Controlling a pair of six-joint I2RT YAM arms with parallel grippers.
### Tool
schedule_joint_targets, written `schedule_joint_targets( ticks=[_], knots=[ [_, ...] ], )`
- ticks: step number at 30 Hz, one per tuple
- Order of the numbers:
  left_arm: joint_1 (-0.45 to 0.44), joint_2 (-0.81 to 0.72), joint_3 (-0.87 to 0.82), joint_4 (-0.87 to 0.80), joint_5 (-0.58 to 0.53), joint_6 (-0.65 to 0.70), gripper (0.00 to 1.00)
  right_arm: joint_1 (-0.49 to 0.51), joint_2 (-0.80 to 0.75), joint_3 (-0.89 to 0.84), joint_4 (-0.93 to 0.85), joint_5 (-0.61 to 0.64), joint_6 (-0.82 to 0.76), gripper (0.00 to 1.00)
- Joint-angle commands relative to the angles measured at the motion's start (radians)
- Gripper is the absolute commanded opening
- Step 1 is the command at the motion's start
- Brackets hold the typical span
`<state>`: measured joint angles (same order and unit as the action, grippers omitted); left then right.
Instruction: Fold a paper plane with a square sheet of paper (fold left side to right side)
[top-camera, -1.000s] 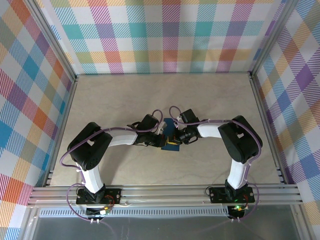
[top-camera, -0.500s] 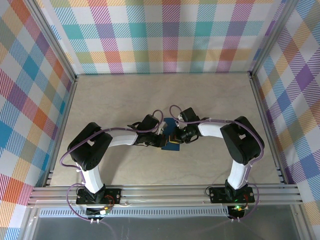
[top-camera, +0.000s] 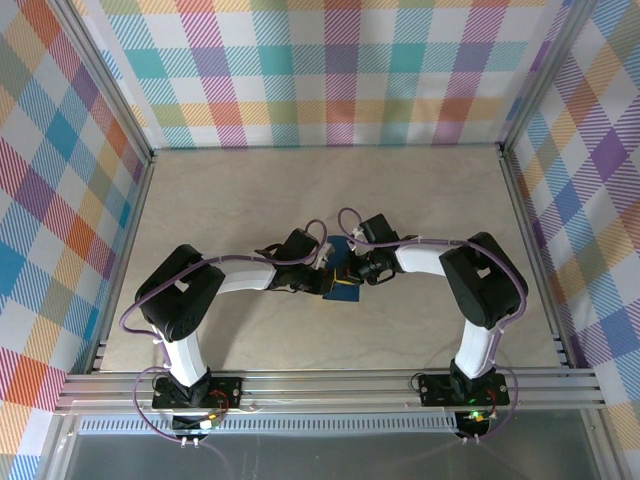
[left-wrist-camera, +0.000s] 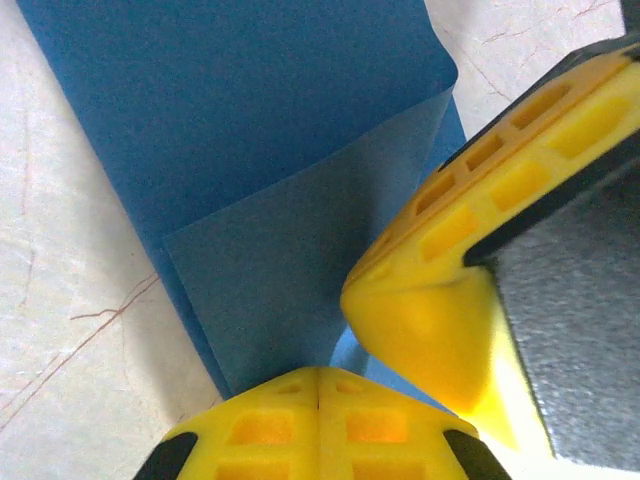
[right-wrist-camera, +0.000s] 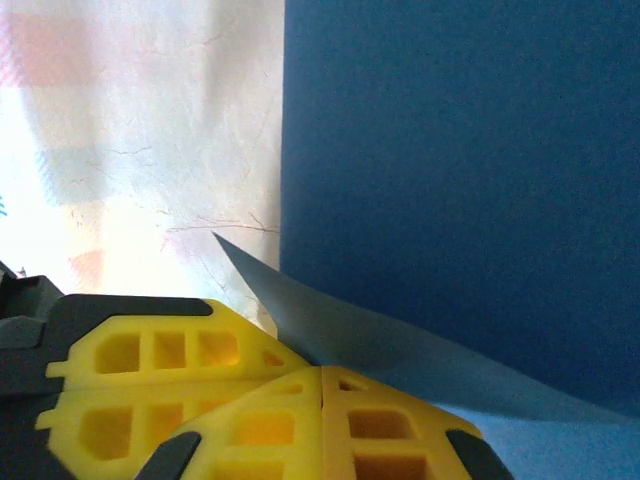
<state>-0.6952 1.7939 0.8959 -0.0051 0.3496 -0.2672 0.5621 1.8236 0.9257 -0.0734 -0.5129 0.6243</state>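
Beige tabletop (top-camera: 300, 190); left end effector (left-wrist-camera: 318, 375), right end effector (right-wrist-camera: 322, 372) both closed, touching blue paper (left-wrist-camera: 250, 130)

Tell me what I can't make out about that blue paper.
- Top view: the arms cover most of the square sheet of paper; its shape is too small to read.
- Left wrist view: yellow fingers hide its near edge; the top is cut off.
- Right wrist view: the frame cuts off its right side.

Beige table (top-camera: 400, 190) — plaid walls (top-camera: 330, 70)
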Motion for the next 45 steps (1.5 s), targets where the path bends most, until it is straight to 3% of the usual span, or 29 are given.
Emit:
schedule_joint_targets(
  ticks=[1,16,45],
  knots=[
    [-0.009,0.035,-0.014,-0.122,-0.07,0.022,0.0,0.007,0.023,0.009,0.015,-0.022,0.009,0.0],
    [-0.01,0.041,-0.022,-0.141,-0.084,0.02,0.0,-0.002,0.042,0.009,-0.069,0.122,-0.045,0.0],
    [-0.011,0.027,-0.039,-0.141,-0.084,0.017,0.0,-0.184,0.043,0.03,-0.086,0.156,-0.114,0.0]
  ],
)
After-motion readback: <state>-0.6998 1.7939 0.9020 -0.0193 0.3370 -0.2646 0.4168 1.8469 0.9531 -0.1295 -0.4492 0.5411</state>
